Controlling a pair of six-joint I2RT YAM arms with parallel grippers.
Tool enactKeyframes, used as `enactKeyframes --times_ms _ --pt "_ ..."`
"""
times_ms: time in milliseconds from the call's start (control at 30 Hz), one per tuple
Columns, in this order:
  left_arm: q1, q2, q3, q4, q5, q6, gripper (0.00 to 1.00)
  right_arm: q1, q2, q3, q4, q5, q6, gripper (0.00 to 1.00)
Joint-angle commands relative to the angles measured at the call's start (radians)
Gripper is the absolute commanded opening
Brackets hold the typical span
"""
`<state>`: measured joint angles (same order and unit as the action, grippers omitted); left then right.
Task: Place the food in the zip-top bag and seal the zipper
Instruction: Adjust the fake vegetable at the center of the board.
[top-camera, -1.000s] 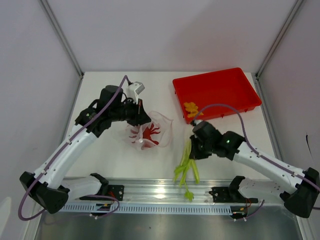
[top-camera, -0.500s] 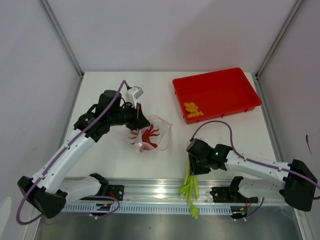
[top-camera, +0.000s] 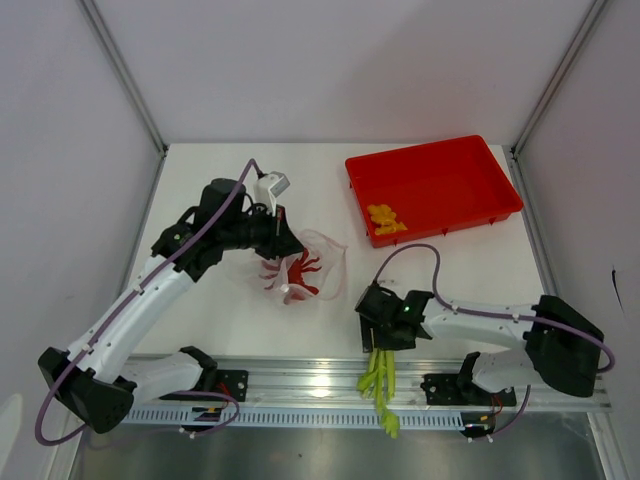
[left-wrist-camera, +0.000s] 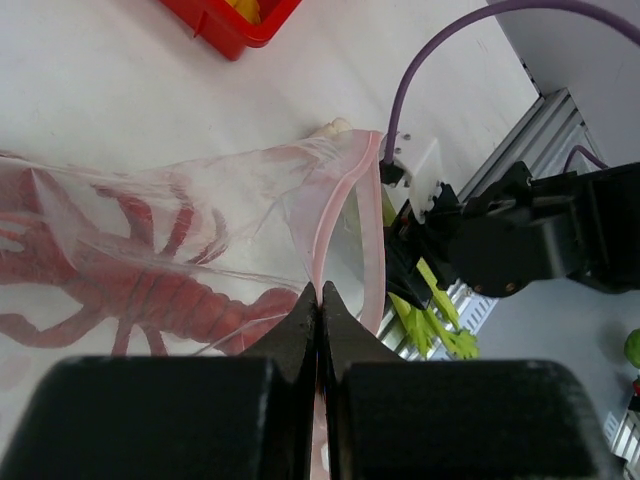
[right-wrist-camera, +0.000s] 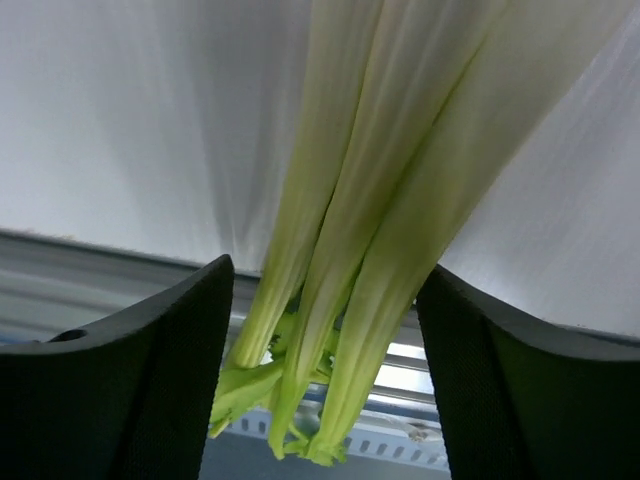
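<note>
Tabletop (top-camera: 200, 180), white and walled on three sides, carries everything. At its far right sits the red tray (top-camera: 440, 150), with the yellow-orange pieces (top-camera: 383, 217) clustered in its near-left corner.

The left arm (top-camera: 140, 300) reaches from the near left toward the middle. There the left gripper (left-wrist-camera: 318, 295) is pressed together on the pinkish rim of the zip-top bag (top-camera: 325, 255), holding that edge up so the mouth gapes toward the right arm (top-camera: 480, 322). The clear bag lies crumpled left of centre, well apart from the tray.

The right arm stretches low along the near edge from the right, with the right gripper (right-wrist-camera: 325, 275) over the near side of the tabletop. Its jaws stand apart, one on each side of the green stalk (top-camera: 380, 375), which runs between them. Whether either finger touches the stalk is hard to judge from the close, blurred wrist view.

The stalk lies at the near edge, right of the bag and outside it. Its pale end is on the tabletop and its leafy end hangs over the metal rail (top-camera: 300, 375) in front.

The dark red spiky piece (left-wrist-camera: 150, 300) is inside the bag, lobster-shaped, with its legs spread against the plastic. The zipper (left-wrist-camera: 345, 210) curves as a thin pink strip from the left gripper's fingertips up around the mouth. Its two sides are parted, so the bag is unsealed.
</note>
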<state>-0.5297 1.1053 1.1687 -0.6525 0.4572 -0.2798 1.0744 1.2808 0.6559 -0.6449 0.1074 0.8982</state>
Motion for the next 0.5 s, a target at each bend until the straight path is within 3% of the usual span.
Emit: enactKeyframes --times_ms 0,67,133,167,267,367,467 --pt "0.008 0.001 0.003 0.030 0.021 0.007 0.01 0.059 0.093 0.051 -0.002 0.115 0.082 0.73" --pt "0.008 0.002 0.000 0.028 0.018 0.014 0.01 0.091 0.155 0.086 -0.041 0.156 0.105 0.68" --pt "0.008 -0.001 -0.003 0.027 0.009 0.019 0.01 0.136 0.178 0.097 -0.053 0.199 0.134 0.54" --pt "0.008 -0.004 -0.012 0.028 0.008 0.019 0.01 0.150 0.183 0.096 -0.050 0.204 0.142 0.38" --pt "0.008 -0.012 -0.024 0.030 0.006 0.024 0.01 0.159 0.141 0.071 -0.027 0.207 0.165 0.19" --pt "0.008 -0.016 -0.029 0.027 0.001 0.031 0.01 0.160 0.079 0.070 -0.036 0.227 0.134 0.04" --pt "0.008 -0.012 -0.027 0.022 -0.002 0.036 0.01 0.153 -0.033 0.091 -0.059 0.207 0.023 0.00"
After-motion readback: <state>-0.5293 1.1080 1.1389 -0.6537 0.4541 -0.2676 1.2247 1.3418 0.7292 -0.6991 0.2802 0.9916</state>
